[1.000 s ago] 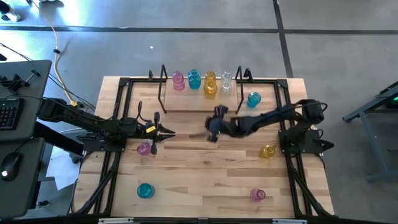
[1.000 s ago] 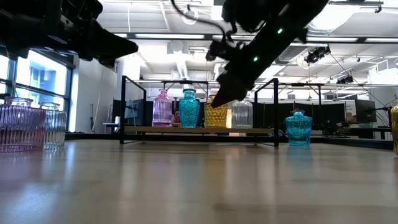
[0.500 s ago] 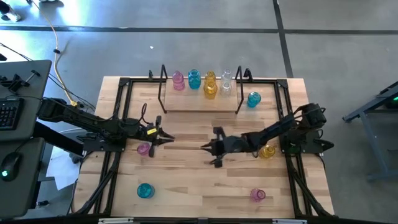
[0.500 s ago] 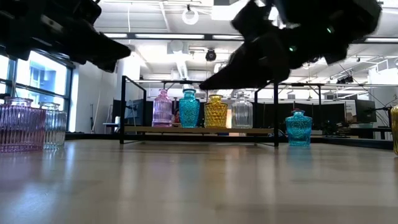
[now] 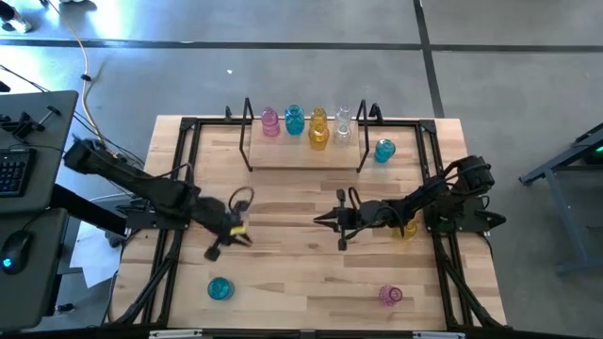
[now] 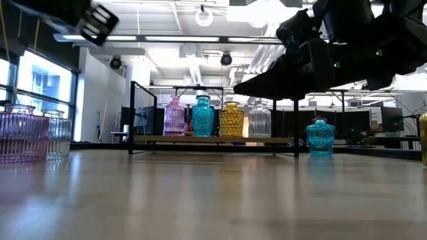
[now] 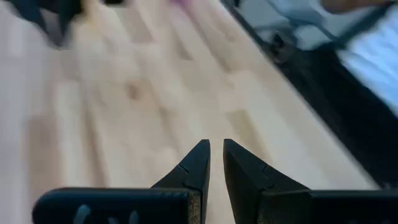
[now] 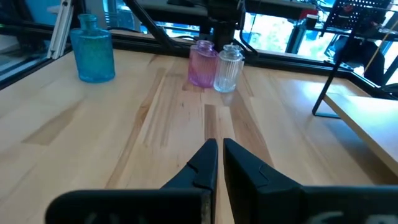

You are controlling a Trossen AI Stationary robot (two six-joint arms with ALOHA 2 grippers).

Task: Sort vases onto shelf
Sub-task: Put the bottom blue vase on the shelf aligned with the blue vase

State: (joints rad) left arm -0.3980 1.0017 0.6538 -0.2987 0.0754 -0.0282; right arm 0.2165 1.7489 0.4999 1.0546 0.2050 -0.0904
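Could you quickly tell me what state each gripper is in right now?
Left gripper: shut, holding nothing, above the table.
Right gripper: shut, holding nothing, above mid-table.

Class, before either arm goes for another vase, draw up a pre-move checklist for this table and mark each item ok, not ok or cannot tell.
1. Left gripper holding nothing: ok, fingers nearly shut over bare wood.
2. Right gripper holding nothing: ok, shut and empty.
3. Shelf has free room: ok, four vases stand in a row, with a gap at its left end.
4. Loose vases remaining: ok, teal vase and pink vase stand near the front edge.
5. Jaws ready to grasp: not ok, both need opening.
6. Vases upright: ok in the low view.
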